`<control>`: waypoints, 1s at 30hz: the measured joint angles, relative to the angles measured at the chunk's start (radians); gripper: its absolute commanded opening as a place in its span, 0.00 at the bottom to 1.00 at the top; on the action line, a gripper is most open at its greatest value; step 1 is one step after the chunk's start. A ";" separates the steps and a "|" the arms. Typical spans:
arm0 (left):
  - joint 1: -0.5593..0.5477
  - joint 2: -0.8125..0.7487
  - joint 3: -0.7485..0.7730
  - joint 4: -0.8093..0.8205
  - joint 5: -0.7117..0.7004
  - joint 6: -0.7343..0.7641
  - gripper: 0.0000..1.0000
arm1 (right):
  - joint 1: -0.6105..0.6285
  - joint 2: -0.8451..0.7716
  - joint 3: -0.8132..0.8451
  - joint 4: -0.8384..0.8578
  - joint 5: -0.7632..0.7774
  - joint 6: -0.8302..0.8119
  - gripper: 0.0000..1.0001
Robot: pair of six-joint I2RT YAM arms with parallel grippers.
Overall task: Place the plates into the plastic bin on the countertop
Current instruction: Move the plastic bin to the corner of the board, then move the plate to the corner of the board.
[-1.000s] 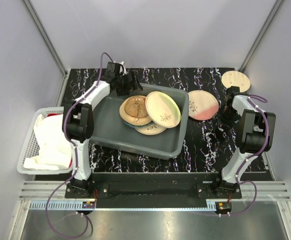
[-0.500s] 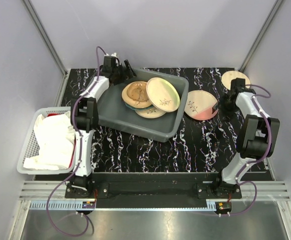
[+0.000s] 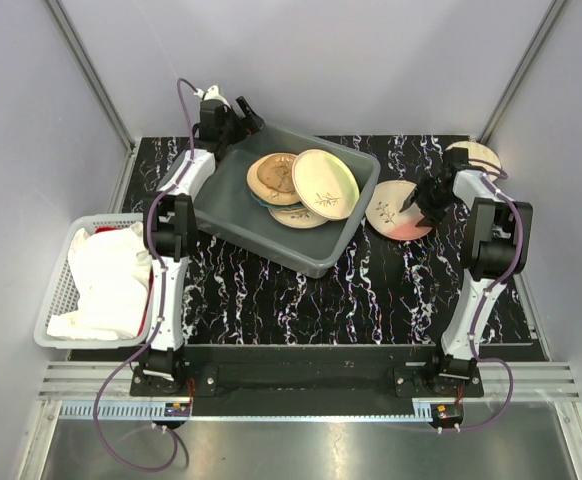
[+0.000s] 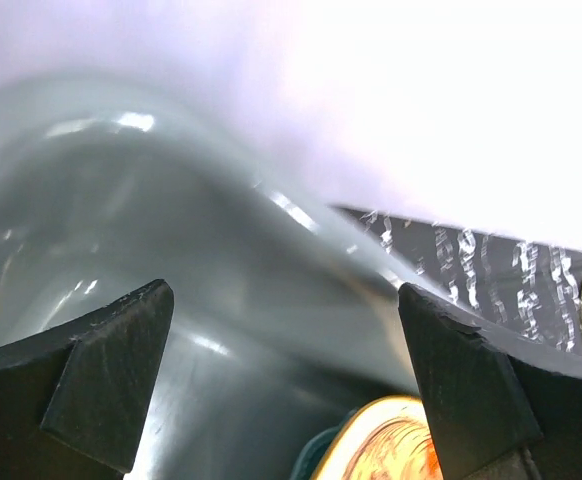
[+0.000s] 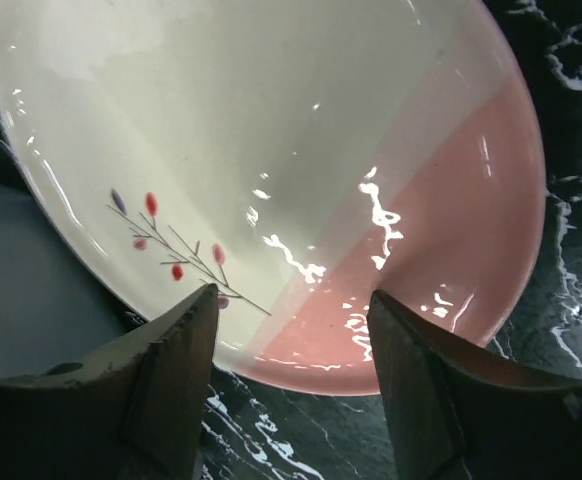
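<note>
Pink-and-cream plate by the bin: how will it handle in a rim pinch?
The plate shows glare spots, so it's probably glazed and slippery at the rim. It looks like rigid ceramic: unlikely to flex, may chip if dropped. Shallow, lying on the countertop, so a push should slide it, not tip it.

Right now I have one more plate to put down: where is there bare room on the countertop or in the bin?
The countertop is bare between the grey bin and the arm bases. The bin's near-left floor is free; stacked plates fill its far right. It is crowded where the right claw hangs over the cream-and-pink plate.
</note>
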 measured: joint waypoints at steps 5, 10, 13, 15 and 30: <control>-0.005 -0.104 -0.139 0.035 0.001 0.007 0.99 | 0.007 0.000 -0.025 0.020 -0.061 0.010 0.68; -0.027 -0.309 -0.341 0.024 -0.004 0.069 0.99 | 0.018 -0.080 -0.152 0.014 -0.093 0.024 0.68; -0.057 -0.438 -0.432 0.007 -0.013 0.119 0.99 | 0.022 -0.142 -0.235 0.013 -0.103 0.030 0.68; -0.078 -0.525 -0.488 -0.012 -0.030 0.151 0.99 | 0.024 -0.189 -0.305 0.001 -0.108 0.034 0.69; -0.261 -1.188 -1.205 -0.117 -0.155 0.153 0.99 | 0.087 -0.303 -0.482 -0.124 -0.192 0.011 0.68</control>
